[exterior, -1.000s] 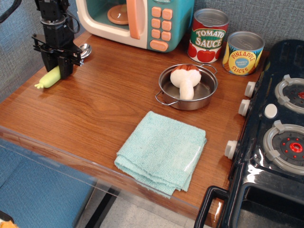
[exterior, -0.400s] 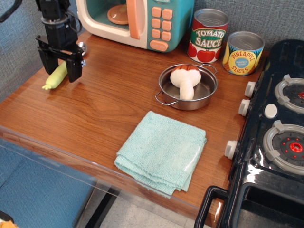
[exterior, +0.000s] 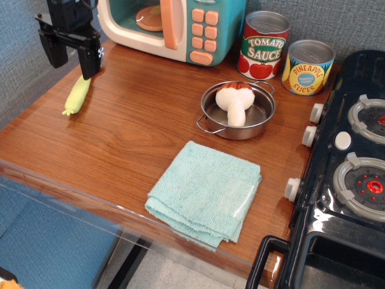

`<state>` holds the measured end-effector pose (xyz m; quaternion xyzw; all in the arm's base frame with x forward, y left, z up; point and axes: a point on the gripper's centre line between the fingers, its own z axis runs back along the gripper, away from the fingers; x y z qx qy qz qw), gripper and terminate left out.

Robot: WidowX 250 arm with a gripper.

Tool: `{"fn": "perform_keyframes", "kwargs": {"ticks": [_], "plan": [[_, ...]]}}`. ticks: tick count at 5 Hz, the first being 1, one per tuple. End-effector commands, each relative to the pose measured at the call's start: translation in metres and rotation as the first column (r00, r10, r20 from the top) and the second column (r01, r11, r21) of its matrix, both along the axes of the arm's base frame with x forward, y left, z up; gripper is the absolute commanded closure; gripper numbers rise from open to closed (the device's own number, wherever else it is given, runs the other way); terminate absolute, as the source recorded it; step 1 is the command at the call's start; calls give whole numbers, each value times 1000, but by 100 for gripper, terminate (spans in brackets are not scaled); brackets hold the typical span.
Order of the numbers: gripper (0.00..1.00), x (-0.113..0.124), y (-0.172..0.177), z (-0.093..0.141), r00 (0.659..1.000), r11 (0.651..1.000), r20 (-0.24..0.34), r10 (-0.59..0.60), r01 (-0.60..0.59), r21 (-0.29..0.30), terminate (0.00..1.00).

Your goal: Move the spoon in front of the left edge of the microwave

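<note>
Now my gripper hangs with jaws apart above the spoon, which lies on the table near the microwave's left edge. I judge a straight vertical retreat best, avoiding nudging it.

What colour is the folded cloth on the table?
The cloth is pale teal, clearest in the observation.image view.

Pincer spread above spoon, spoon near microwave left edge
</note>
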<state>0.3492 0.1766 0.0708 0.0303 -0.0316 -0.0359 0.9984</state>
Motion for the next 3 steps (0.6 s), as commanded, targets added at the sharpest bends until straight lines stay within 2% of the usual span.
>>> {"fn": "perform_keyframes", "kwargs": {"ticks": [1, 2, 3], "plan": [[0, -5, -7, 30, 996, 996, 84, -7, -1, 94, 0], [0, -5, -7, 30, 996, 996, 84, -7, -1, 94, 0], [0, -5, -7, 30, 996, 996, 84, -7, -1, 94, 100]]}}
